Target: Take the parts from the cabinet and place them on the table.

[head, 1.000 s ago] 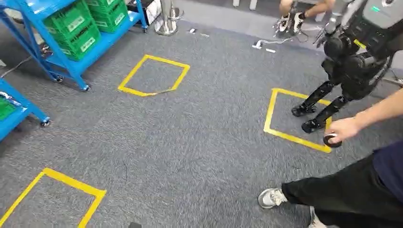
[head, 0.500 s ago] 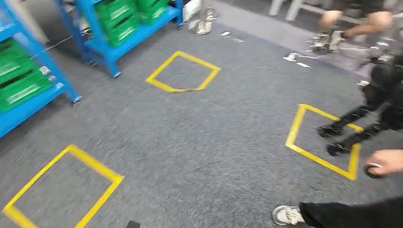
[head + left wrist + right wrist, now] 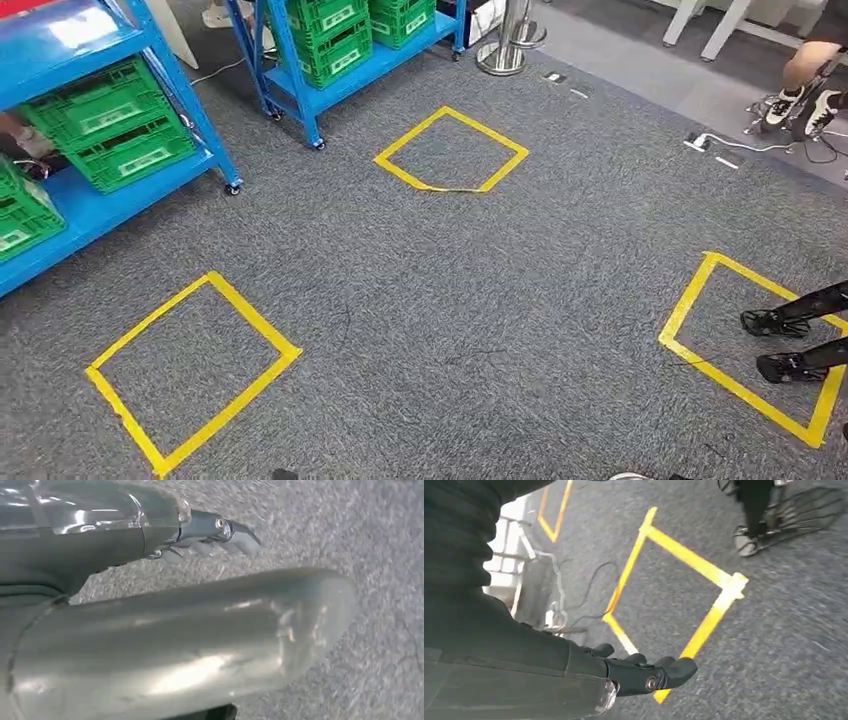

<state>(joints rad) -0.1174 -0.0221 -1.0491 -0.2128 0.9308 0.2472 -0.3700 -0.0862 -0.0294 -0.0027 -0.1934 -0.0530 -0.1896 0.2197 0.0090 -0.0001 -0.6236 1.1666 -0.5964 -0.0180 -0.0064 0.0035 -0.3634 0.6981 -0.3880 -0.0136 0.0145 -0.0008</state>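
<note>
Head view looks down on grey carpet (image 3: 440,300). Three yellow tape squares: one near left (image 3: 190,370), one far centre (image 3: 450,150), one at right (image 3: 745,345).

Two blue wheeled racks stand along the left and top edge: near rack (image 3: 120,190), far rack (image 3: 350,80). Both hold green crates (image 3: 110,125), stacked on the shelves. Contents of the crates cannot be made out, so the parts cannot be placed more exactly than that.

Another robot's dark feet (image 3: 785,345) stand in the right square. A chrome post base (image 3: 505,55) sits beyond the far rack. A seated person's shoes (image 3: 800,105) show at top right, with white cables (image 3: 725,145) on the floor close by.

Left robot hand (image 3: 210,532): fingers stretched out over carpet, thick thumb alongside, nothing held.

Right robot hand (image 3: 644,672): dark fingers extended over the carpet above a tape square corner, nothing held.
</note>
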